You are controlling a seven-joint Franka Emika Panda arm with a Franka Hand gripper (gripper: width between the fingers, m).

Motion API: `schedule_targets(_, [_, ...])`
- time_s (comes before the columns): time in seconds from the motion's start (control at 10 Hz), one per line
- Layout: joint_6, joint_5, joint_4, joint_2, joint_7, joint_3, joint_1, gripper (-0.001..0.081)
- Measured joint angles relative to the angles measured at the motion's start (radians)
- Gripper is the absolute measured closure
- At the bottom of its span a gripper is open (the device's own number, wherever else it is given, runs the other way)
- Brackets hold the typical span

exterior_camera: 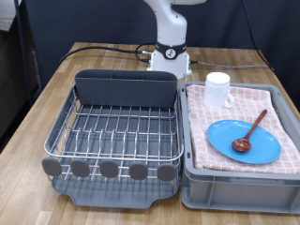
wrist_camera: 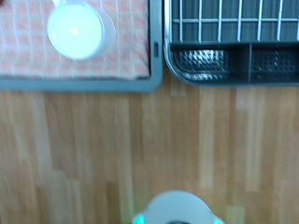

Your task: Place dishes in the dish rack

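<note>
The dish rack (exterior_camera: 117, 131), a silver wire grid in a dark grey tray with a tall grey back compartment (exterior_camera: 127, 89), stands empty at the exterior view's left. The light-blue plate (exterior_camera: 223, 141) lies on the pink checked cloth in the grey crate (exterior_camera: 239, 183) at the right. The brown wooden spoon (exterior_camera: 253, 129) rests on the plate. The white mug (exterior_camera: 218, 89) stands upside down on the cloth behind them. The wrist view looks down from high up on the mug (wrist_camera: 77, 30) and the rack's back compartment (wrist_camera: 229, 61). The gripper shows in neither view.
The robot's white base (exterior_camera: 171, 52) stands at the table's far edge behind the rack and crate; it also shows in the wrist view (wrist_camera: 176, 210). Black cables run across the wooden table (exterior_camera: 37, 112) behind the rack. The rack and crate stand side by side, almost touching.
</note>
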Motion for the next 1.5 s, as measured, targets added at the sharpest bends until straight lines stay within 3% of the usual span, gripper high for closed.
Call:
schedule_targets(0.3, [0.202, 0.044, -0.061, 0.047, 0.278, 0.096, -0.002, 0.0004])
schedule_targets(0.5, [0.292, 0.058, -0.068, 0.105, 0.422, 0.159, -0.003, 0.0004])
schedule_targets(0.6, [0.311, 0.061, -0.053, 0.141, 0.448, 0.166, -0.004, 0.0004])
schedule_targets(0.8, [0.317, 0.055, -0.055, 0.144, 0.443, 0.169, -0.003, 0.0004])
schedule_targets(0.9, [0.358, 0.050, -0.062, 0.156, 0.457, 0.185, -0.004, 0.0004])
schedule_targets(1.5, [0.618, -0.028, -0.085, 0.335, 0.721, 0.361, -0.014, 0.0004])
